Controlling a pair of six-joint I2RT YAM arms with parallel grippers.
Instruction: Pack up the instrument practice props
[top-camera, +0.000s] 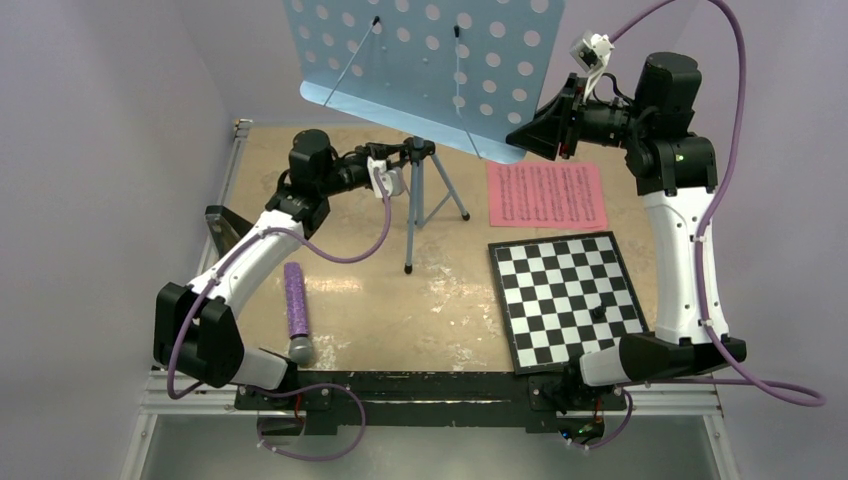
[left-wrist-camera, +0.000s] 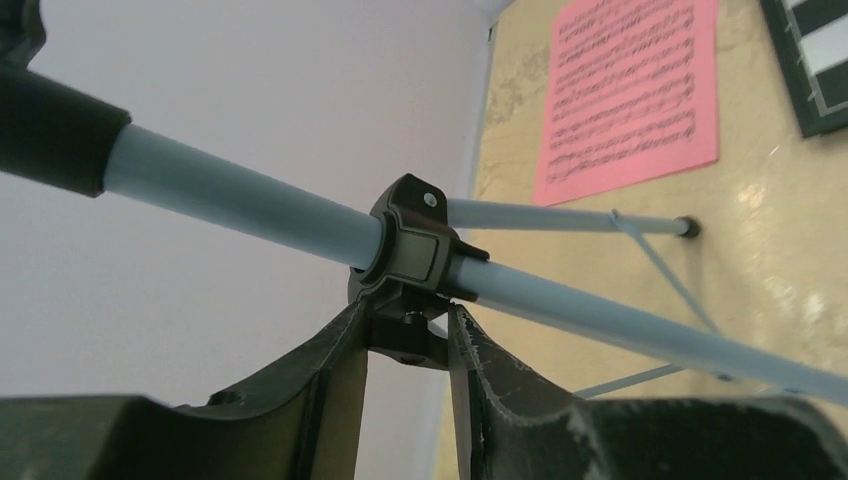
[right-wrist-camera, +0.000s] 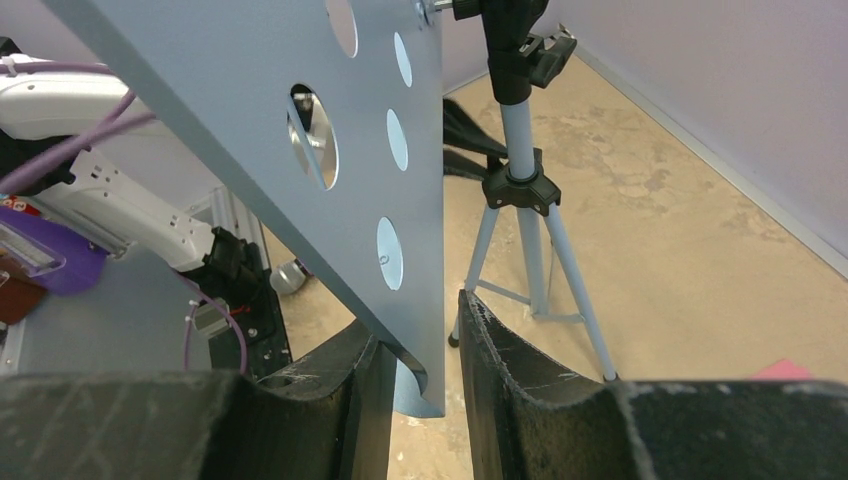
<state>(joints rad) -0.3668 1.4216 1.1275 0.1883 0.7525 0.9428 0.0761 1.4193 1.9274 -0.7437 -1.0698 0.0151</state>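
The light-blue perforated music stand stands at the back middle, its desk (top-camera: 420, 60) up high and its tripod legs (top-camera: 415, 205) on the table. My left gripper (top-camera: 405, 160) is closing on the stand's black collar (left-wrist-camera: 405, 245), where the legs meet the pole (left-wrist-camera: 250, 205). My right gripper (top-camera: 522, 135) is open, its jaws astride the desk's lower right corner (right-wrist-camera: 420, 330), with a small gap on one side. The pink sheet-music page (top-camera: 546, 194) lies flat to the right of the stand; it also shows in the left wrist view (left-wrist-camera: 630, 90). The metronome is out of view.
A black-and-white checkered board (top-camera: 565, 298) lies front right with a small dark piece (top-camera: 598, 312) on it. A purple microphone-like stick (top-camera: 296, 310) lies front left. Walls close in the table at the left, back and right.
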